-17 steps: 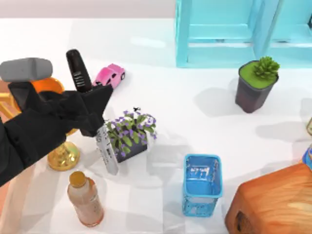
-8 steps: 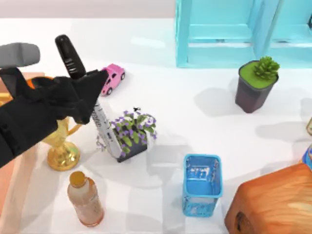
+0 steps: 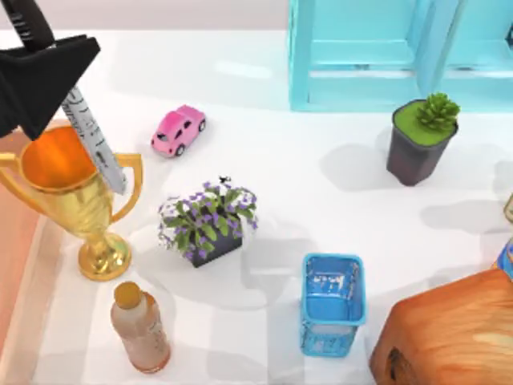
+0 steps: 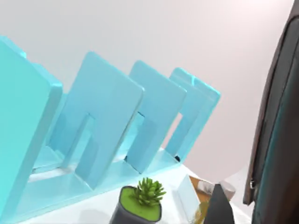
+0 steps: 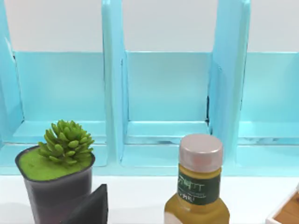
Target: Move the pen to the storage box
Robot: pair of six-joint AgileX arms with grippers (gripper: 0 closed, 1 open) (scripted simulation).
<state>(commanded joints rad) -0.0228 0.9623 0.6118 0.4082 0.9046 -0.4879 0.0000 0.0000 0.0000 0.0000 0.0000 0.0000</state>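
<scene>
At the top view's far left corner: my left gripper (image 3: 58,76) is raised over the table, clenched on the pen (image 3: 88,136).
Pen, top view: I see its black cap (image 3: 28,22) running off the upper edge and its printed white-grey barrel slanting down over the gold trophy (image 3: 72,192); whether it touches the cup I cannot tell.
Storage box, top view: I see a salmon strip with a pale wall at the left edge (image 3: 18,249), just beside the trophy.
Other things, top view: pink toy car (image 3: 179,129), purple flower pot (image 3: 207,222), brown-capped bottle (image 3: 140,327), blue mesh cup (image 3: 332,303), succulent pot (image 3: 421,138), orange wooden chest (image 3: 449,333), turquoise rack (image 3: 401,52).
Left wrist view: I see the rack's dividers (image 4: 100,135), the succulent pot (image 4: 139,203) and a dark finger edge (image 4: 275,126).
Right wrist view: I see the rack (image 5: 163,93), the succulent pot (image 5: 56,179), a pink-capped olive bottle (image 5: 198,186) and one dark fingertip (image 5: 91,207); my right pincer's state I cannot tell.
</scene>
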